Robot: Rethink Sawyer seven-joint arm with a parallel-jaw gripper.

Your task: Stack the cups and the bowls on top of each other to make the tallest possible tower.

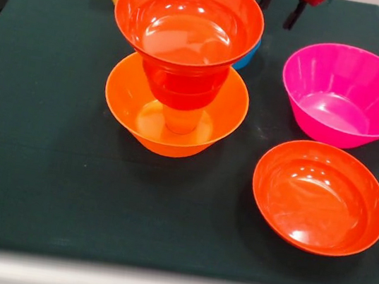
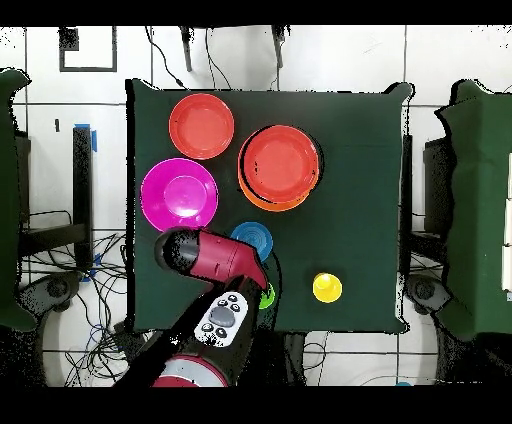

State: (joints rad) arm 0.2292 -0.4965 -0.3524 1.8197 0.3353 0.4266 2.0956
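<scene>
No writing shows on the tower [image 1: 182,62] or pink bowl [image 1: 348,94]; the hand's [image 1: 282,2] grip can't be told.

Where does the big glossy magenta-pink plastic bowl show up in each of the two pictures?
Front view: the big glossy magenta-pink plastic bowl sits at the right, behind the empty wide red-orange bowl.
Overhead view: it lies at the left, below that same red-orange bowl.
Shared landmark: the tower topped by a wide red-orange bowl, which stands beside the pink bowl in both views.
</scene>
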